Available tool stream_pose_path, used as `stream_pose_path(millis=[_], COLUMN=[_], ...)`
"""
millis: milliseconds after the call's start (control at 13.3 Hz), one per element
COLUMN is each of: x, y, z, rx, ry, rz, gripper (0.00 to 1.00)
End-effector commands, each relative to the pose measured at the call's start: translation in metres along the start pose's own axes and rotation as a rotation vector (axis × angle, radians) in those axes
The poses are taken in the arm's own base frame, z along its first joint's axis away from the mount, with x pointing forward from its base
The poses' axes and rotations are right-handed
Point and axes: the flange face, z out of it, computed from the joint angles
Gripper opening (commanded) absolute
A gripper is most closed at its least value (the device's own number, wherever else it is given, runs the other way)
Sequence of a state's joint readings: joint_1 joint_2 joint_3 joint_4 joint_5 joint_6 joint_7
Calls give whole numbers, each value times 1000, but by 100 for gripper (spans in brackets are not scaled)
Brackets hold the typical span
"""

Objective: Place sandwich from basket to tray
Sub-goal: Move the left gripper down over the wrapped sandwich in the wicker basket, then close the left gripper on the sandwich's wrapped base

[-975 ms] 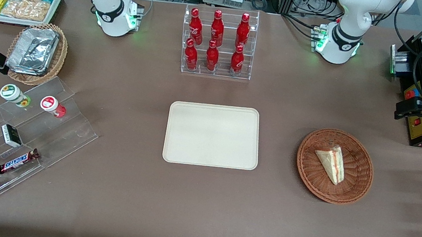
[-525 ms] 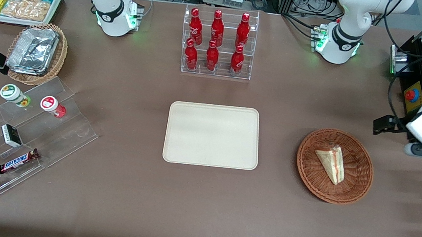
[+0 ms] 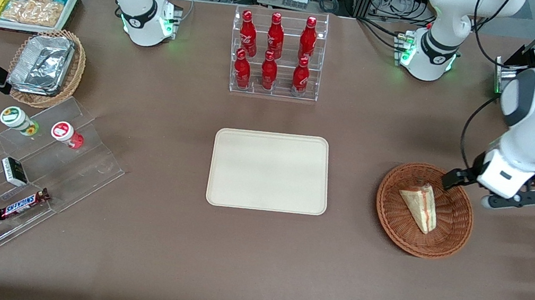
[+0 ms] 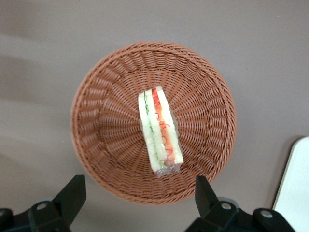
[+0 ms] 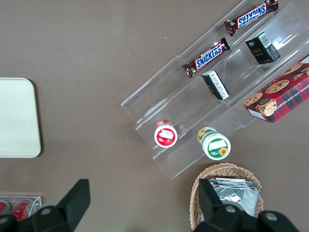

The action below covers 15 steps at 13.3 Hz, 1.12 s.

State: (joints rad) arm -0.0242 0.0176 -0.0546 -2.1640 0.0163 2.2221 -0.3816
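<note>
Our pincer point(image 4: 140, 198) has swung in from the working arm's end of the desk point(image 3: 251, 255) over the last second and now hangs above the basket point(image 3: 452, 238), with its fingers point(image 4: 71, 193) spread wide apart and holding nothing. We judge this as the end of the approach: the reach is nearly lined up, and the descent is under way, but the grasp is not yet begun. In the wrist view the sandwich point(image 4: 160, 130) lies in the middle of the basket, its striped cut edge facing up, roughly between the two fingertips. In the front view the arm's wrist sits just over the basket's rim, elbow raised high above the desk edge. The tray point(image 3: 270, 171) waits bare, well apart from the basket, toward the parked arm's end.
</note>
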Motion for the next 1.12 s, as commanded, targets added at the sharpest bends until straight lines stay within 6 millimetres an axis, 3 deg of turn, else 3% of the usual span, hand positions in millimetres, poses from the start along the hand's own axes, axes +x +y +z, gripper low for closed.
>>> stream_pose_path(millis=[0, 450, 1050], x=[-3, 0, -7], y=[20, 25, 22], z=[28, 75, 114], rx=[-16, -6, 8], ry=[9, -15, -47], rz=[-95, -112, -109], gripper=[100, 100, 100])
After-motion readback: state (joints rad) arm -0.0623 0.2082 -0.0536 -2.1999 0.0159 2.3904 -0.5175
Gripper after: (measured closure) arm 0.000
